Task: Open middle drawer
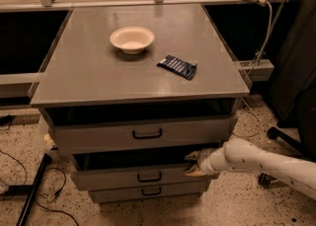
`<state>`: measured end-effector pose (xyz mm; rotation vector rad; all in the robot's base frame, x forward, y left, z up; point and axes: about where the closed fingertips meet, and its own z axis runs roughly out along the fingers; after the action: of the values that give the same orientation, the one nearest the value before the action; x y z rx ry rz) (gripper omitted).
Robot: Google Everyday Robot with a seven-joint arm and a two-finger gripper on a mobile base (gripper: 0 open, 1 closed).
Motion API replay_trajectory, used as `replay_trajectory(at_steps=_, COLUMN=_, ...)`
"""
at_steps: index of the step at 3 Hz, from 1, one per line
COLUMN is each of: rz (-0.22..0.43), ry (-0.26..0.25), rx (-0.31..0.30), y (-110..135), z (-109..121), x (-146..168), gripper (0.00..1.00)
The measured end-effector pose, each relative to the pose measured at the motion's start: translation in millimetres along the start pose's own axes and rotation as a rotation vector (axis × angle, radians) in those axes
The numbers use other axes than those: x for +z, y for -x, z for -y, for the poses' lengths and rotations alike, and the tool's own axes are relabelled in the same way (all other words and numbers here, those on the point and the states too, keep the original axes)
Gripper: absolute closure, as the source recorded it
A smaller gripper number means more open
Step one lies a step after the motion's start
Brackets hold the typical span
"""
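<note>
The middle drawer is the 2nd of 3 stacked in a grey metal cabinet, a low grey front with a small black bar handle at its centre. It stands a little way out of the cabinet, so a dark strip of its inside shows above its front panel. The gripper is at the right end of the middle drawer, level with the top edge of the front panel and well to the right of the handle. Its white arm reaches in from the right of the drawer, low over the speckled floor. The 2 yellowish fingers point left toward the drawer and are about half open. One tip is in the dark strip above the front panel and the other is against the panel's face, so they seem to straddle the top edge, though whether they press on it is hard to tell. Just above the middle drawer is the taller top drawer with a larger black handle, and just below it is the narrower bottom drawer. On the cabinet top, well above the middle drawer, sit a cream bowl and, to its right and apart from it, a dark blue packet lying flat
</note>
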<state>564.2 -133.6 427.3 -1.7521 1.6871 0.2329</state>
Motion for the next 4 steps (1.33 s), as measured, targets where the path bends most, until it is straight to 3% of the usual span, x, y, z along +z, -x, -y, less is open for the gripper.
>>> replay_trajectory(at_steps=1, rz=0.016, ry=0.020, rx=0.005, y=-7.2, z=-14.0, x=1.2, gripper=0.34)
replay_trajectory(at_steps=2, rz=0.025, ry=0.028, rx=0.031, y=-14.4, z=-35.8, x=-5.5, gripper=0.38)
replay_trajectory(at_steps=4, rz=0.025, ry=0.031, rx=0.042, y=-13.9, z=-46.1, x=-14.6, gripper=0.85)
